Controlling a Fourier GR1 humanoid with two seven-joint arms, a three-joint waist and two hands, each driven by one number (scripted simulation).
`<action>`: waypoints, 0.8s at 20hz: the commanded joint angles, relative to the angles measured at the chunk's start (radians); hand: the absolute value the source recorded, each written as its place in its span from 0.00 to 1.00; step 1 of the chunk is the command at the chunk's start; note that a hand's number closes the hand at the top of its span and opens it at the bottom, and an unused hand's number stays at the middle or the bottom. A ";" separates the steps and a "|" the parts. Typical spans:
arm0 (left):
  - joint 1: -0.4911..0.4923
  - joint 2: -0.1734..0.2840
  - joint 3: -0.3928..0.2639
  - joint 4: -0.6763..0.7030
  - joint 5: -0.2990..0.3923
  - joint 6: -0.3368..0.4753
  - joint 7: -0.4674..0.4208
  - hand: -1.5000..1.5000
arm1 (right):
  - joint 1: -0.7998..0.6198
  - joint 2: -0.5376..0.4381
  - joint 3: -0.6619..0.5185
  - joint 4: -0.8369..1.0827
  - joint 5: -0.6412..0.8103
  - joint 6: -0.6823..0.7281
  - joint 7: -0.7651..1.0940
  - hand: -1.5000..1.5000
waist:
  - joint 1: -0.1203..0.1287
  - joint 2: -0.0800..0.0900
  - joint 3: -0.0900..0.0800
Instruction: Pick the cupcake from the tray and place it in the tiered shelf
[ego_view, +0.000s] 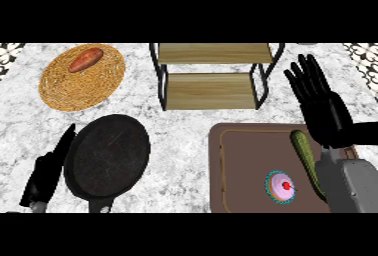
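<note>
Cupcake (283, 187) sat untouched on tray (236, 165), near right; right hand (322, 107) spread wide above, not yet grasping; tiered shelf (210, 75) waited beyond.

No legible text, label, brand mark, number or sign is found on any surface in the head view.

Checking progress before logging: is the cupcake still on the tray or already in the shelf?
On the tray: the cupcake sits upright on the brown tray, cherry up. Both tiers of the shelf show bare wood.
</note>
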 joint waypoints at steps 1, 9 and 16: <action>-0.013 -0.054 0.012 0.028 0.008 -0.035 0.011 0.50 | -0.007 -0.091 -0.058 -0.036 -0.007 0.045 0.039 1.00 | 0.012 -0.009 0.008; -0.013 -0.127 0.061 0.008 0.187 -0.053 0.157 0.50 | 0.128 -0.490 -0.129 0.162 0.250 0.200 0.006 1.00 | 0.002 0.009 0.009; -0.070 -0.149 0.086 0.025 0.191 -0.060 0.217 0.50 | 0.140 -0.540 -0.125 0.306 0.217 0.499 -0.301 0.00 | 0.012 -0.006 0.009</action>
